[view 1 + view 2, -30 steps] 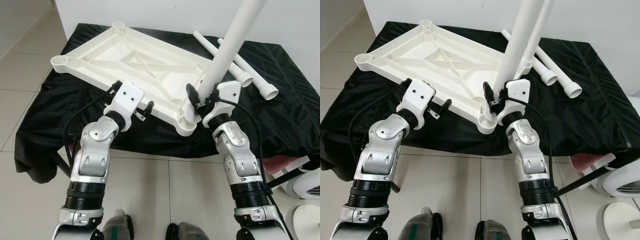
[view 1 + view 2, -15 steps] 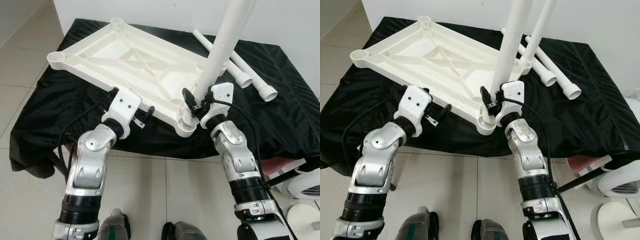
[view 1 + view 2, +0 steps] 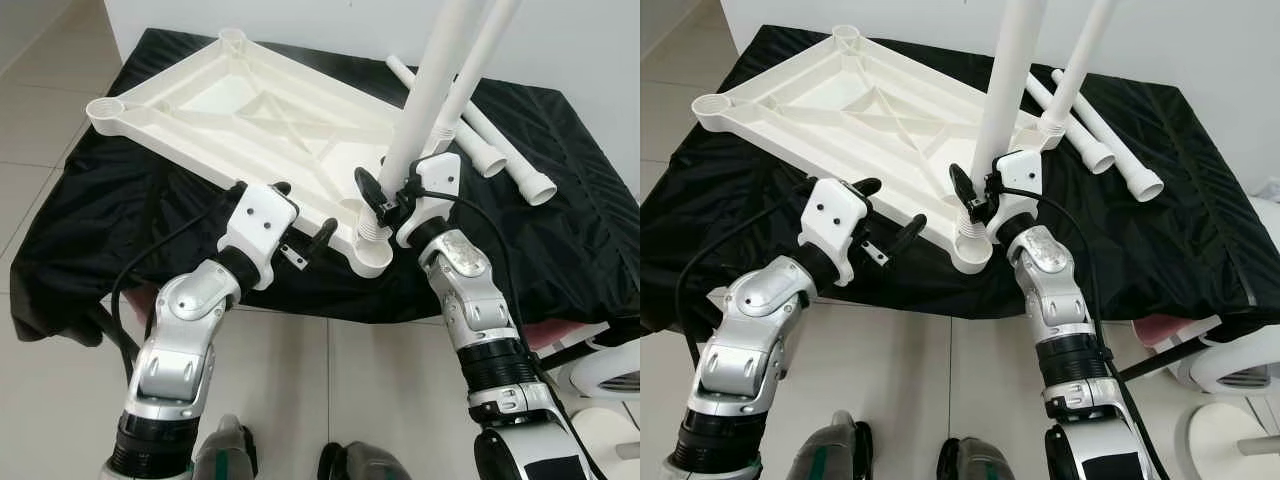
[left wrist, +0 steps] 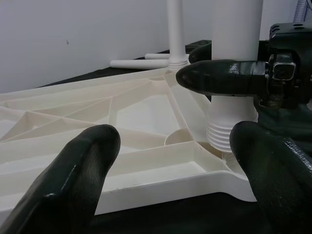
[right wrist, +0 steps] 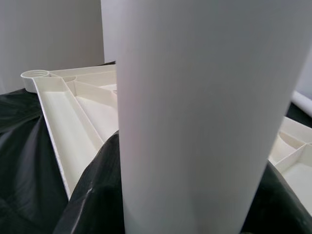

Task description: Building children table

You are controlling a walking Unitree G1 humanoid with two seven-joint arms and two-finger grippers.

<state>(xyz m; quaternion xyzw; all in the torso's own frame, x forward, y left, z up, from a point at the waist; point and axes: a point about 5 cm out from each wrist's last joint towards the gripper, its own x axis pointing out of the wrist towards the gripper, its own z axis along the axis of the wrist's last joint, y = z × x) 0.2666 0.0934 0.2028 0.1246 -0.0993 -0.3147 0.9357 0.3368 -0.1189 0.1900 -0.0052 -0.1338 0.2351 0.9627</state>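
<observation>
A white plastic tabletop [image 3: 250, 110] lies upside down on a black cloth. My right gripper [image 3: 385, 200] is shut on a white table leg [image 3: 425, 110], which is held just over the threaded socket [image 4: 231, 131] at the near right corner. In the right wrist view that leg [image 5: 195, 117] rises between the dark fingers [image 5: 92, 195]. A second leg [image 3: 480, 60] stands upright in the far right corner. My left gripper [image 3: 300, 212] is open at the tabletop's near edge, just left of the held leg, with its fingers [image 4: 73, 180] spread wide.
Two loose white legs [image 3: 510, 160] lie on the black cloth [image 3: 580, 230] at the back right. Tiled floor [image 3: 60, 130] lies to the left and in front. A white round object [image 3: 610, 370] stands on the floor at the lower right.
The held leg has swung more upright over the corner socket. My left gripper has moved right along the tabletop's near edge. The camera has shifted slightly.
</observation>
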